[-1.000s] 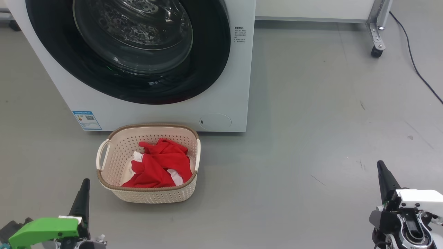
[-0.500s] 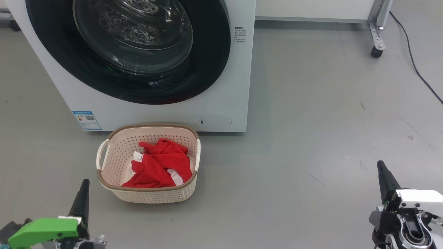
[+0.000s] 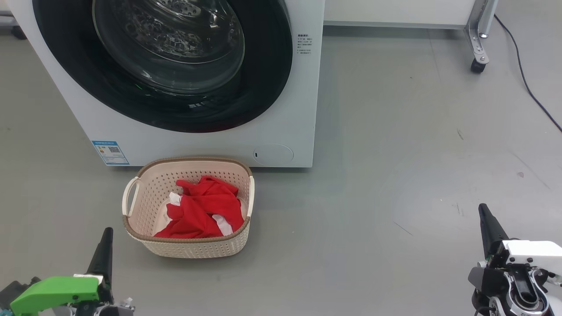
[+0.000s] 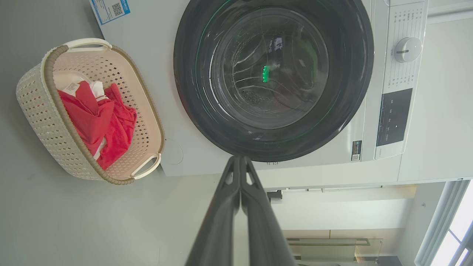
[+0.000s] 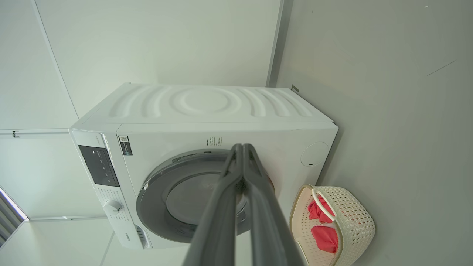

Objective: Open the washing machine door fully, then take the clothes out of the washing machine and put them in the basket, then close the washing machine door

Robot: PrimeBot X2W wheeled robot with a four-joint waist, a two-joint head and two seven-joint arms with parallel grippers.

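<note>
The white washing machine [image 3: 303, 109] stands ahead with its black-rimmed round door [image 3: 175, 66] closed flat against the front. The same door [image 4: 273, 77] faces my left wrist camera, and the door [image 5: 184, 199] is seen at a slant in the right wrist view. On the floor before the machine sits the cream basket [image 3: 140, 235] with the red clothes [image 3: 202, 208] bunched inside. My left gripper [image 3: 106, 232] rests low at the left, shut and empty. My right gripper [image 3: 483, 208] rests low at the right, shut and empty, well clear of the basket.
Grey floor spreads to the right of the machine. A wheeled metal frame leg [image 3: 478, 44] and a black cable [image 3: 527, 83] lie at the back right. The machine's control panel and dial [image 4: 406, 50] are beside the door.
</note>
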